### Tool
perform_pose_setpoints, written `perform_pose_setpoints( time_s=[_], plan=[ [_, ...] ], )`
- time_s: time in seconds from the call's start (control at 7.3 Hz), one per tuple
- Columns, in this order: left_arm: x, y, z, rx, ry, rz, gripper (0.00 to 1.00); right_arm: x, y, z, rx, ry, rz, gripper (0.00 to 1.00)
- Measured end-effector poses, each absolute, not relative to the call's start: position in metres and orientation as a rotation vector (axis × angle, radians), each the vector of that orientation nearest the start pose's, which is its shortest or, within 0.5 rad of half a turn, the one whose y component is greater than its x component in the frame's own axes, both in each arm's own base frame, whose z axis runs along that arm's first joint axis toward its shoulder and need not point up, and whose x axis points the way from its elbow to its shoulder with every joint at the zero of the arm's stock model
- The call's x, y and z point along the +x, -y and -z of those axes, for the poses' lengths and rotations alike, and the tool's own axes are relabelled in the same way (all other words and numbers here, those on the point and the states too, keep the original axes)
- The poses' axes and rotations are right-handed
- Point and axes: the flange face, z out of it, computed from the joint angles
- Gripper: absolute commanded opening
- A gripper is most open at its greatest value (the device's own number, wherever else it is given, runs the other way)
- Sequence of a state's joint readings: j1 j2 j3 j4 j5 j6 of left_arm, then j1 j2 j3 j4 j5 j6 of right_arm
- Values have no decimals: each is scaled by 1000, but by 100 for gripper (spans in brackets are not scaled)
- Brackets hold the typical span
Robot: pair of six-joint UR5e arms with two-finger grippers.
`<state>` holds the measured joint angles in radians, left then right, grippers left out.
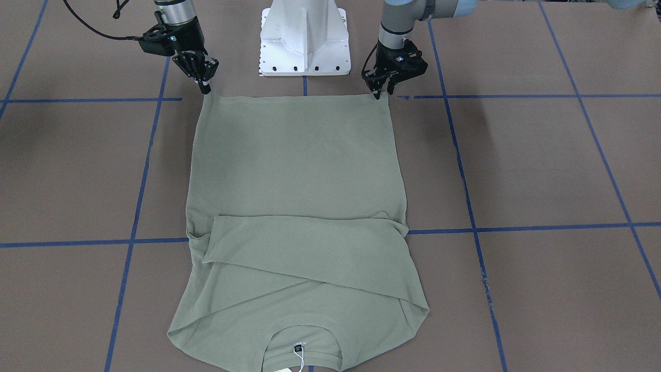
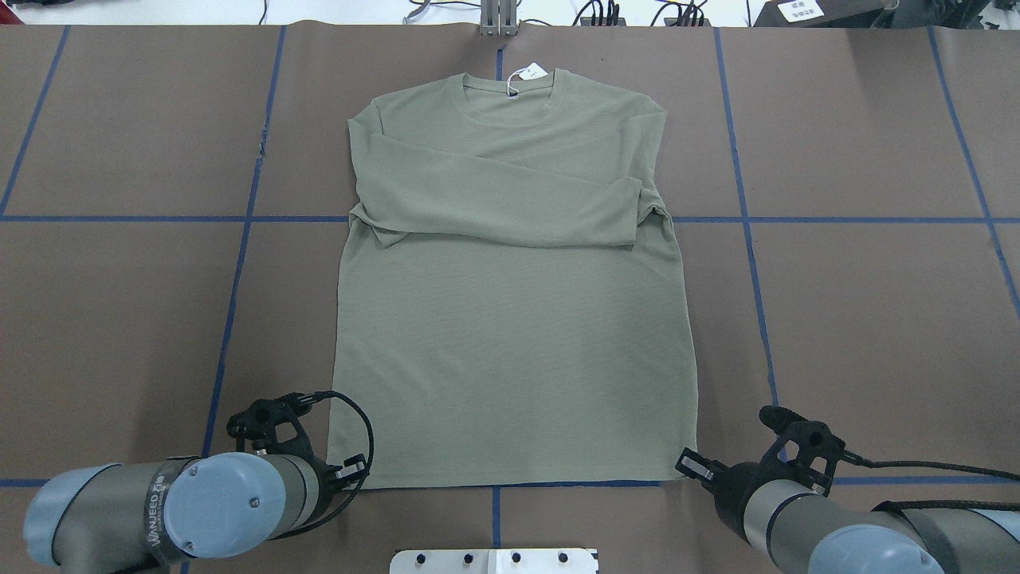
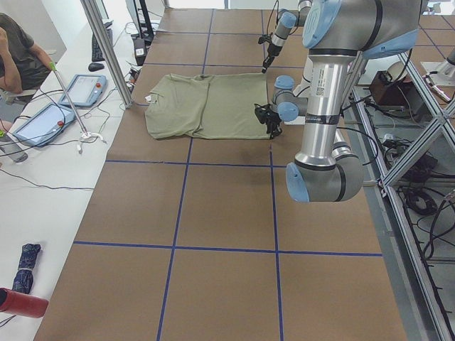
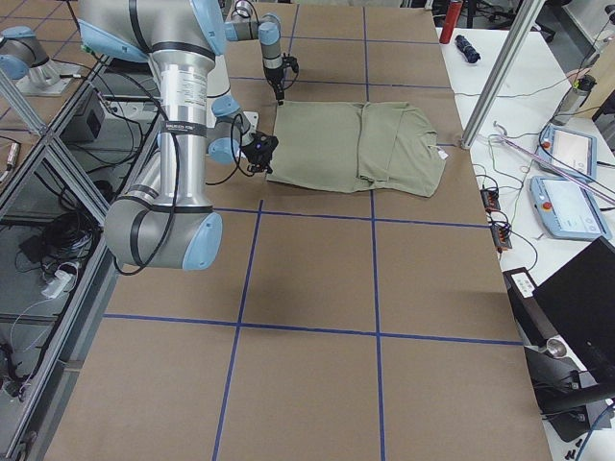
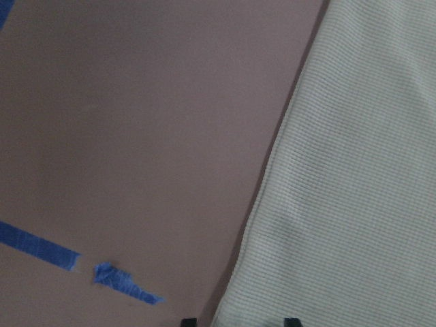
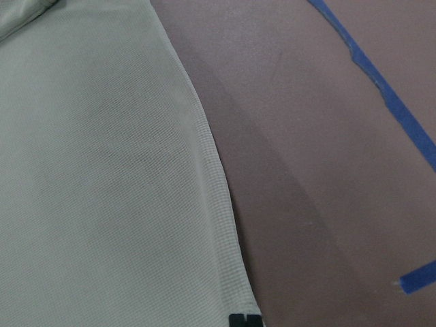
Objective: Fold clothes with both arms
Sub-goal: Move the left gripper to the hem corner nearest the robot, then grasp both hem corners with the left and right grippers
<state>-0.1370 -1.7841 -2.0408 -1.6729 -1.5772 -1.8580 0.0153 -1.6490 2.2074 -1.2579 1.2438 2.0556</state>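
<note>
The clothes, a sage-green long-sleeve shirt [image 2: 510,319], lie flat on the brown table with both sleeves [image 2: 494,199] crossed over the chest. The neckline and white hang tag [image 2: 530,73] point away from the robot. My left gripper [image 1: 383,93] is at the hem corner on its side. The left wrist view shows its fingertips [image 5: 291,321] apart and the shirt's edge [image 5: 259,225] between them. At the other hem corner, my right gripper [image 1: 206,89] has its fingers pinched together on the hem [image 6: 225,204].
The white pedestal base [image 1: 304,39] stands just behind the hem. Blue tape lines [image 2: 239,263] grid the table. Beyond the neckline stands a metal post [image 3: 106,53], with control tablets [image 3: 43,121] on a white side bench where a person [image 3: 18,53] sits.
</note>
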Motion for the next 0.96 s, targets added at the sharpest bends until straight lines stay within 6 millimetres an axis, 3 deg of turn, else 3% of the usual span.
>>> perform_pose_setpoints(
  time_s=[0.55, 0.82, 0.96],
  plan=[
    [508, 202, -323, -79, -799, 392, 0, -431, 172, -359, 98, 935, -609, 0],
    [481, 195, -300, -125, -854, 401, 0, -419, 167, -339, 65, 978, -627, 0],
    [463, 184, -290, -157, -880, 418, 0, -416, 155, -327, 25, 1003, -631, 0]
  ],
)
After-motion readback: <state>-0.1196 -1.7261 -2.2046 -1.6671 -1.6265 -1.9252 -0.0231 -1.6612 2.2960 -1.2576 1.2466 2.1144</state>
